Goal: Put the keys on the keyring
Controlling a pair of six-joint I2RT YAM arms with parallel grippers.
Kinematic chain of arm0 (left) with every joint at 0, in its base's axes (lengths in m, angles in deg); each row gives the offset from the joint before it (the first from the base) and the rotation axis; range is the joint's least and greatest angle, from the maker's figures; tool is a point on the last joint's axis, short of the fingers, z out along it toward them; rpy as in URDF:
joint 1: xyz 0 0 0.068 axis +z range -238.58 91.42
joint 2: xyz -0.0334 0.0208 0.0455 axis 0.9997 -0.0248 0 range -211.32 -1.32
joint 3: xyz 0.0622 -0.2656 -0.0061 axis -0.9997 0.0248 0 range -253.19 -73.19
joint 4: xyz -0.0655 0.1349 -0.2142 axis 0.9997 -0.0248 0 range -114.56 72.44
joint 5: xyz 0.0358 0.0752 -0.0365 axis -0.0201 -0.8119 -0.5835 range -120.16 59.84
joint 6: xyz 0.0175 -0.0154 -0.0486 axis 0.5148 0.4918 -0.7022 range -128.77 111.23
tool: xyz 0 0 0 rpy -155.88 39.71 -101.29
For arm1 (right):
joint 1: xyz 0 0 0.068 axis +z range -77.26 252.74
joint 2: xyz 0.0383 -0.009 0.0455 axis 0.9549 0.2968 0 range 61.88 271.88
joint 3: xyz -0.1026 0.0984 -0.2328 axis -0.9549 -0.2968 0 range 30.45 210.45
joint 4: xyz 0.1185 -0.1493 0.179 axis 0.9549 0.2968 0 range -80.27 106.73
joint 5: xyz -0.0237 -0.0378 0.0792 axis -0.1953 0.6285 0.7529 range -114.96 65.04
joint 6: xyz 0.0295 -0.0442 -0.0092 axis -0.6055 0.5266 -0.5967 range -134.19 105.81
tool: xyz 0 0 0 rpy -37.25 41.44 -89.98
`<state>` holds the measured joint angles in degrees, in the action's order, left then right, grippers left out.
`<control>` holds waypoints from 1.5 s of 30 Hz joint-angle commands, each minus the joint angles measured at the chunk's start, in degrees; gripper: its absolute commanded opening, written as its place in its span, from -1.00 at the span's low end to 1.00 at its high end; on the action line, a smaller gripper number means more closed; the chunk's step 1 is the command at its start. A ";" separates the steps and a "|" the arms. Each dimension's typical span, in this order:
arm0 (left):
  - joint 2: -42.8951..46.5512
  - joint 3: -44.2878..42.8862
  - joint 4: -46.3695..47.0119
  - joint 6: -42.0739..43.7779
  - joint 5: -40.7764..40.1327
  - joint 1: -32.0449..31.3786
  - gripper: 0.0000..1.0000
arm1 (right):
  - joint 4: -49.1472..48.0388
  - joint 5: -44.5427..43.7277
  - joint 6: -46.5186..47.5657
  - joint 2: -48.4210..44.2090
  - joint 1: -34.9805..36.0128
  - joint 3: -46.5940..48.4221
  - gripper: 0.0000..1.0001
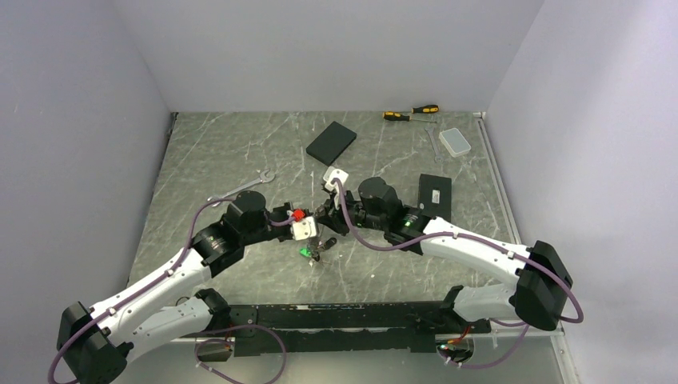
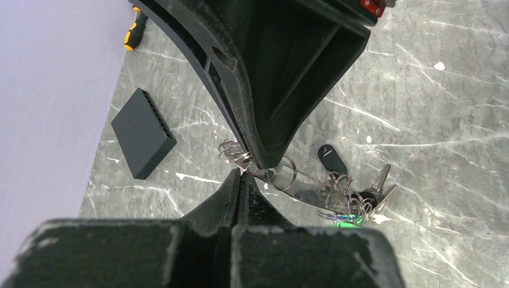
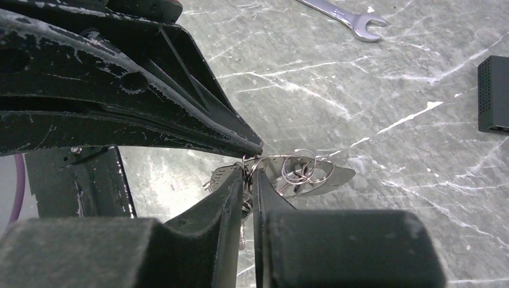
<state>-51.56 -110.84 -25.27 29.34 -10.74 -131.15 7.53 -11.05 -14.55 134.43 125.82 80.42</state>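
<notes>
Seen from above, the left jaws and right jaws met tip to tip over the middle of the desk (image 1: pixel 240 152), with the keys (image 1: pixel 309 252) just nearer the bases. The left wrist view showed the left jaws pressed shut on the wire of the keyring (image 2: pixel 293 173). In the right wrist view, the right jaws were all but closed, with that wire in the slit.
</notes>
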 commanded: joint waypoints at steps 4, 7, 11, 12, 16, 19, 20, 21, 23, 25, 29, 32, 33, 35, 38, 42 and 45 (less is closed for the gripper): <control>0.57 -2.61 2.12 -0.93 -0.08 0.21 -1.00 | -1.12 -1.90 2.32 -1.05 0.45 2.02 -0.91; 0.59 -2.61 2.12 -0.93 -0.17 0.27 -1.00 | -0.70 -2.13 3.33 -1.96 0.45 1.72 -1.00; 0.49 -2.61 2.08 -0.78 -0.02 0.29 -1.00 | -0.08 -2.13 4.72 -2.54 0.45 1.44 -1.00; 0.51 -2.61 2.04 -0.76 -0.06 0.26 -1.00 | 0.34 -2.33 5.19 -2.64 0.45 1.63 -1.00; 0.49 -2.61 1.77 -0.42 -0.25 0.26 -1.00 | 1.43 -3.00 6.86 -3.78 0.37 1.26 -1.00; 0.49 -2.61 1.64 -0.16 -0.28 0.22 -1.00 | 1.56 -3.97 7.90 -5.06 0.36 0.47 -1.00; 0.49 -2.61 1.57 -0.14 -0.27 0.24 -1.00 | 1.58 -4.35 8.18 -5.52 0.36 0.21 -1.00; 0.56 -2.61 1.55 -0.06 -0.33 0.27 -1.00 | 1.50 -4.74 8.45 -5.84 0.36 -0.05 -1.00; 0.56 -2.61 1.47 0.03 -0.43 0.27 -1.00 | 1.58 -5.57 8.70 -6.34 0.31 -0.37 -1.00; 0.58 -2.61 1.53 0.05 -0.44 0.24 -1.00 | 1.79 -6.43 8.50 -6.32 0.27 -0.49 -1.00; 0.43 -2.60 1.46 0.06 -0.88 0.27 -1.00 | 1.93 -6.75 8.29 -6.27 0.19 -0.79 -1.00; 0.27 -2.61 1.33 0.12 -1.43 0.25 -1.00 | 1.81 -6.64 8.12 -6.99 0.14 -1.34 -1.00; 0.29 -2.61 1.29 0.12 -1.47 0.24 -1.00 | 1.65 -6.75 8.05 -7.24 0.17 -1.49 -1.00; 0.31 -2.53 1.44 0.12 -1.66 0.22 -1.00 | 1.16 -6.64 7.81 -7.92 0.02 -1.91 -1.00; 0.38 -2.44 1.54 0.12 -1.74 0.31 -1.00 | 0.17 -6.53 7.25 -8.78 -0.16 -2.55 -1.00; 0.76 -2.19 1.64 0.72 -1.19 0.37 -1.00 | -0.04 -5.84 7.38 -8.98 -0.41 -2.81 -1.00; 1.98 -1.10 2.57 2.17 0.64 0.32 -1.00 | -0.54 -4.39 7.95 -9.45 -0.51 -3.23 -1.00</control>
<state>-51.67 -111.58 -26.01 29.71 -12.03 -131.02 10.07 -16.53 -7.12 126.67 125.64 77.58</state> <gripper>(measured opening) 0.007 0.025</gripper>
